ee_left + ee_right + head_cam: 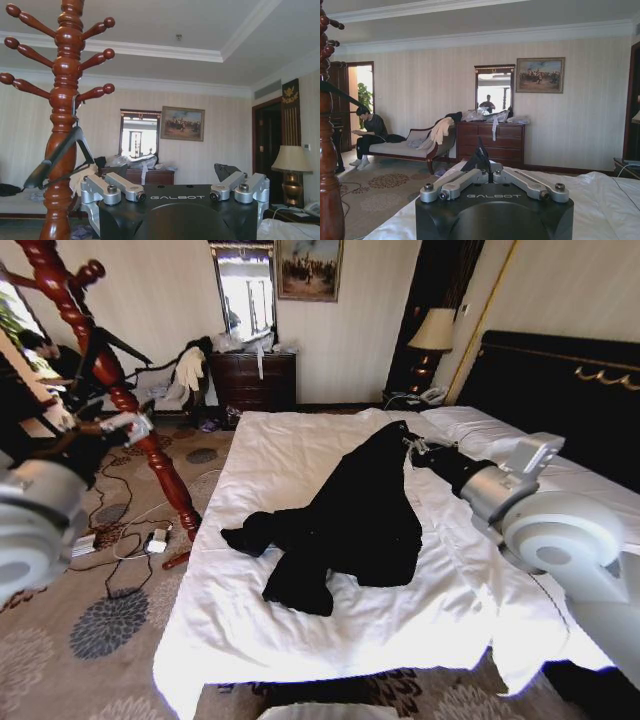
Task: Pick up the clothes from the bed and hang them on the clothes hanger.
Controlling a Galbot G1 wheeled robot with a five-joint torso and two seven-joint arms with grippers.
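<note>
The clothes (350, 520), a black coat, lie spread across the middle of the white bed (290, 450). My right gripper (412, 447) is at the coat's collar end, toward the pillows. In the right wrist view its fingers meet on a raised peak of the black fabric (480, 156), so my right gripper (483, 170) is shut on it. The red-brown clothes hanger (120, 390) stands left of the bed. My left gripper (130, 425) is close beside its twisted pole (62, 125). The fingers of this left gripper (175, 192) are spread open and hold nothing.
A black plastic hanger (55, 160) hangs on the coat stand. Cables and a power strip (150, 540) lie on the carpet by the stand's foot. A dark dresser (255, 380) stands at the far wall. The black headboard (560, 390) is at the right.
</note>
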